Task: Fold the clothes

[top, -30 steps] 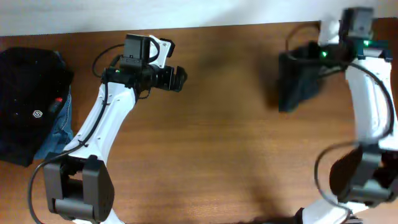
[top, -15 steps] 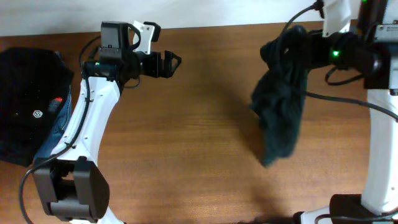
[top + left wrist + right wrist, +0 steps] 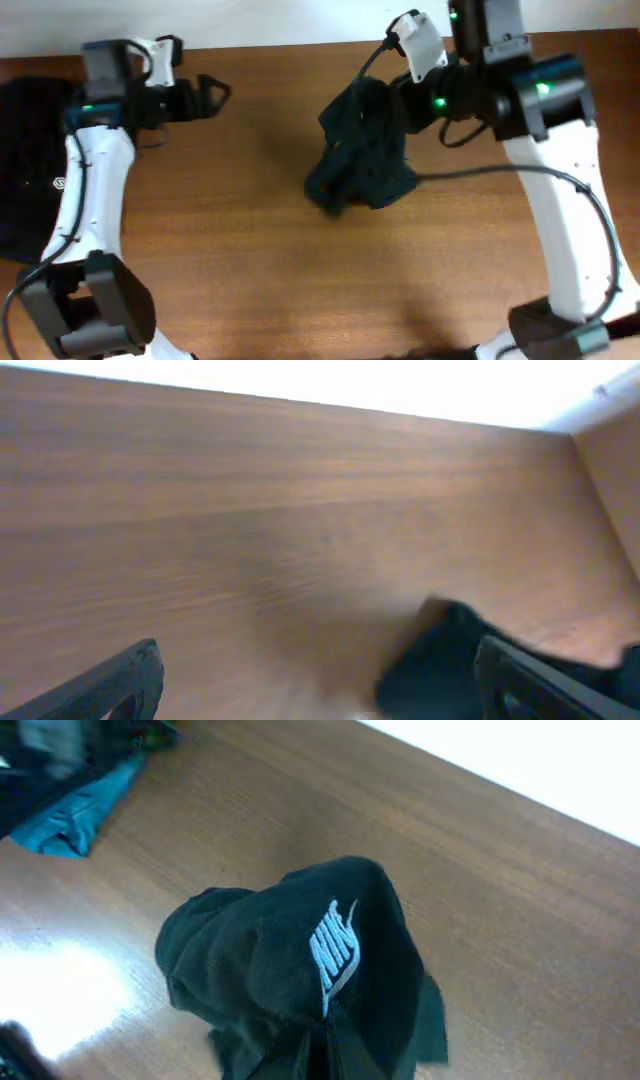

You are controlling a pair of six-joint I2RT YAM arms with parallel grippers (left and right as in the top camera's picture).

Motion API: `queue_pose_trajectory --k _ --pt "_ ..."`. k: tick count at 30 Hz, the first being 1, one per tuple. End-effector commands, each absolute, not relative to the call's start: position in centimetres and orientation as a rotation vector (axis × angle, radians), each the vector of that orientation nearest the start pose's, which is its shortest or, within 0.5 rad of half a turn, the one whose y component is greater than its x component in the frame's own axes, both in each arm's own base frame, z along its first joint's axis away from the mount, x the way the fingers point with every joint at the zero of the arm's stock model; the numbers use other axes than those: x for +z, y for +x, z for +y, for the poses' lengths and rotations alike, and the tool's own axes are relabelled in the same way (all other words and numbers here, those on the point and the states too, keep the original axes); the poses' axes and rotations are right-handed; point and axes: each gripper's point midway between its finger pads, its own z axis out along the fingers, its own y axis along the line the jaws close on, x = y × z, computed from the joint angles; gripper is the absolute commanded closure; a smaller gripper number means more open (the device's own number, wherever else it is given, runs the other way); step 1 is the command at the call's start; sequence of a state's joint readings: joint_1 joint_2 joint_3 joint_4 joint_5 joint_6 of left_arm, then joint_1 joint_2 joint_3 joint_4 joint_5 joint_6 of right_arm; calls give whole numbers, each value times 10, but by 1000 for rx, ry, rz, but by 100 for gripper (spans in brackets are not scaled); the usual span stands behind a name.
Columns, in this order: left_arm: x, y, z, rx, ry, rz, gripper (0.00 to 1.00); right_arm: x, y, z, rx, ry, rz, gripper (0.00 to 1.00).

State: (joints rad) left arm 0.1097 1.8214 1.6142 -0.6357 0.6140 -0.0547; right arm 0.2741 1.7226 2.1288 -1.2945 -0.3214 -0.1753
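The clothes (image 3: 360, 150) are a crumpled black garment hanging in a bunch over the middle of the wooden table (image 3: 250, 260). My right gripper (image 3: 395, 95) is shut on its upper part, its fingers mostly buried in fabric. In the right wrist view the clothes (image 3: 270, 950) show a small white swoosh logo, and the right gripper (image 3: 325, 1055) pinches a fold at the bottom edge. Whether the lowest fold touches the table I cannot tell. My left gripper (image 3: 215, 93) is open and holds nothing at the far left back. In the left wrist view the left gripper (image 3: 320, 700) frames bare wood and the dark clothes (image 3: 440, 660).
A dark pile of other garments (image 3: 25, 150) lies at the left edge of the table. The right wrist view shows a blue piece (image 3: 80, 815) at its top left. A white wall (image 3: 300, 20) runs along the table's back edge.
My right arm has swung left, carrying the clothes from the far right back to the middle of the table. The left arm has drawn back leftward, still open.
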Motion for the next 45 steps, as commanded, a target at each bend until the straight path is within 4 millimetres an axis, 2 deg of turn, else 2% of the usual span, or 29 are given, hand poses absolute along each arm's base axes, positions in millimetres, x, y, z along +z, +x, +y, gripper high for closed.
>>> queue_pose_trajectory --k 1,4,7,9,10,11,13,15,17,19,21,25,26,30,33,34,37,40,45 --pt "245 483 -44 -735 90 2274 1 324 397 172 465 -658 2390 96" --pt "244 481 -45 -738 90 2280 2 319 405 175 470 -656 2386 95" --pt "243 479 -51 -747 101 2290 2 324 412 177 470 -655 2354 87" --pt "243 479 -59 -755 119 2291 2 328 412 184 513 -670 2324 60" --pt "243 478 -62 -759 127 2292 2 329 412 185 520 -672 2322 53" --pt "243 478 -66 -763 138 2293 2 329 412 185 522 -673 2322 41" --pt "243 476 -74 -772 156 2295 2 328 414 180 503 -659 2328 28" --pt "243 475 -82 -780 178 2296 2 327 418 170 474 -616 2342 24" --pt "243 474 -90 -787 196 2297 2 325 426 151 434 -495 2381 22" --pt "241 472 -104 -781 232 2305 2 320 433 121 388 -356 2425 22" --pt "232 472 -118 -686 258 2337 2 313 435 95 371 -258 2470 21" --pt "212 472 -143 -509 303 2394 3 292 432 64 352 -162 2569 21" --pt "204 471 -150 -486 316 2415 7 287 431 60 350 -148 2587 21" --pt "166 470 -163 -547 235 2528 11 281 433 55 348 -132 2604 21" --pt "136 471 -179 -665 261 2574 11 282 433 56 349 -132 2602 21" --pt "122 472 -188 -737 278 2584 16 281 432 55 348 -132 2605 21" --pt "105 476 -206 -883 320 2562 19 279 429 55 350 -130 2622 21" --pt "101 482 -222 -1007 370 2496 21 278 426 55 352 -128 2637 21" --pt "104 486 -244 -1036 432 2429 21 277 426 55 347 -127 2637 21"
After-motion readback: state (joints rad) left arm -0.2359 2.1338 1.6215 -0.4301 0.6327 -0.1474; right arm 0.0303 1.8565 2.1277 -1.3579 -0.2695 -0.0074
